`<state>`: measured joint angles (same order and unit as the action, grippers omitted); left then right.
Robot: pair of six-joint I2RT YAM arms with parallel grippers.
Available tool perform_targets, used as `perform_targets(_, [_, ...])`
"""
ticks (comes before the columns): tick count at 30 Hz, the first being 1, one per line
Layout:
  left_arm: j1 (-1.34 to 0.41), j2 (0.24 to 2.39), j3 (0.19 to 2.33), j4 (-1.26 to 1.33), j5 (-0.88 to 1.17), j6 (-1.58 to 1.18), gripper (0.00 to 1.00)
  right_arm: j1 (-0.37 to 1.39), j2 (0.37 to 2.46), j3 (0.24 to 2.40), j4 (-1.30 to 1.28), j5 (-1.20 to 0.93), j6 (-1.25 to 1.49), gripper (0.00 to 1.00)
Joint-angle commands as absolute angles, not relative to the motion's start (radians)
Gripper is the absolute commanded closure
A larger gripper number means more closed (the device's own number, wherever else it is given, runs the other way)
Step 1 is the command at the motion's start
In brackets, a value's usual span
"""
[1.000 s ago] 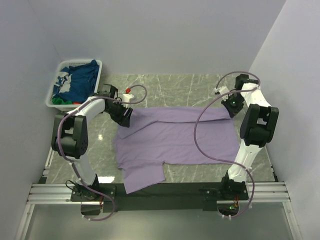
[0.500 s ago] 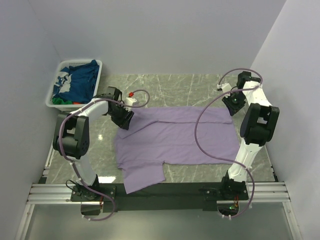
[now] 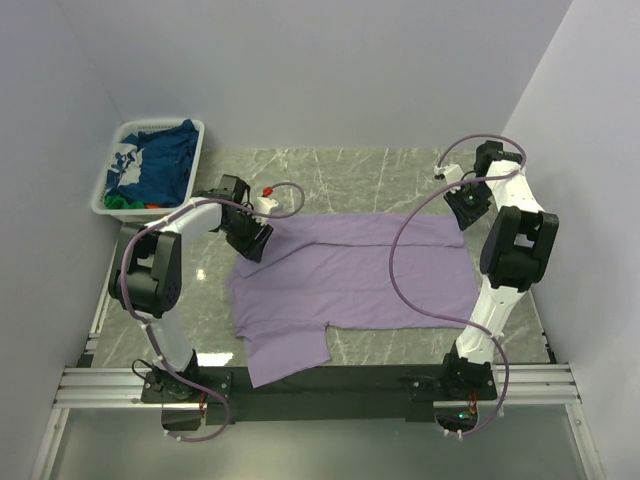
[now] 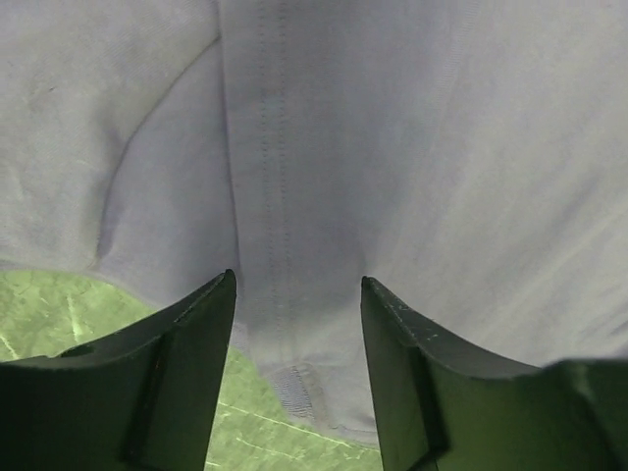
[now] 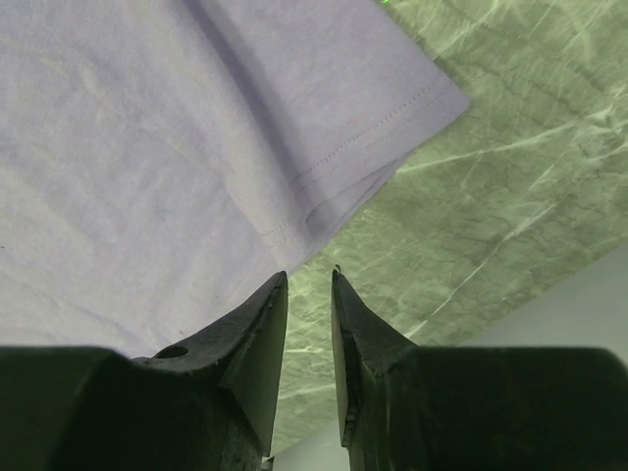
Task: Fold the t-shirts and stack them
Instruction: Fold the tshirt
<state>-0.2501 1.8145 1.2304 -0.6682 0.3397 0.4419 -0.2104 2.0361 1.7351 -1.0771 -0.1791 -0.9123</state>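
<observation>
A large lavender t-shirt (image 3: 350,275) lies spread flat on the marble table. My left gripper (image 3: 254,241) is at its far-left corner. In the left wrist view its jaws stand open (image 4: 297,280), straddling a stitched seam of the cloth (image 4: 285,177) without pinching it. My right gripper (image 3: 465,204) is at the shirt's far-right corner. Its jaws (image 5: 309,275) are a narrow gap apart with only marble between them, and the hemmed corner (image 5: 392,118) lies just ahead of the tips. A navy t-shirt with white print (image 3: 160,160) and a bit of green cloth (image 3: 120,203) fill the basket.
The white slatted basket (image 3: 160,124) stands at the far-left corner of the table. White walls close in the table at the back and both sides. Bare green-grey marble (image 3: 350,170) shows behind the shirt. A sleeve (image 3: 285,350) hangs toward the near edge.
The right gripper's jaws have parted, and it has drawn back slightly from the shirt's far-right corner. The left gripper has moved down a little at the far-left corner.
</observation>
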Motion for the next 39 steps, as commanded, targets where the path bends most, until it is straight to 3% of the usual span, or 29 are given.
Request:
perform_targets(1, [-0.253,1.83,1.232,-0.643,0.314,0.425,0.4,-0.215,2.045,1.779,-1.097,-0.198,-0.907,0.68])
perform_targets(9, [-0.255,1.821,1.344,-0.658,0.442,0.425,0.45,-0.215,2.065,1.818,-1.14,-0.265,-0.874,0.72])
perform_targets(20, [-0.267,2.031,1.614,-0.643,0.549,0.354,0.48,-0.215,2.108,1.904,-1.193,-0.356,-0.804,0.73])
perform_targets(31, [-0.298,2.114,1.637,-0.609,0.548,0.339,0.49,-0.216,2.112,1.894,-1.184,-0.347,-0.802,0.73])
perform_targets(34, [-0.31,2.117,1.637,-0.617,0.557,0.347,0.52,-0.215,2.114,1.896,-1.184,-0.347,-0.802,0.74])
perform_targets(39, [-0.327,2.102,1.615,-0.607,0.56,0.347,0.65,-0.215,2.114,1.89,-1.181,-0.345,-0.804,0.74])
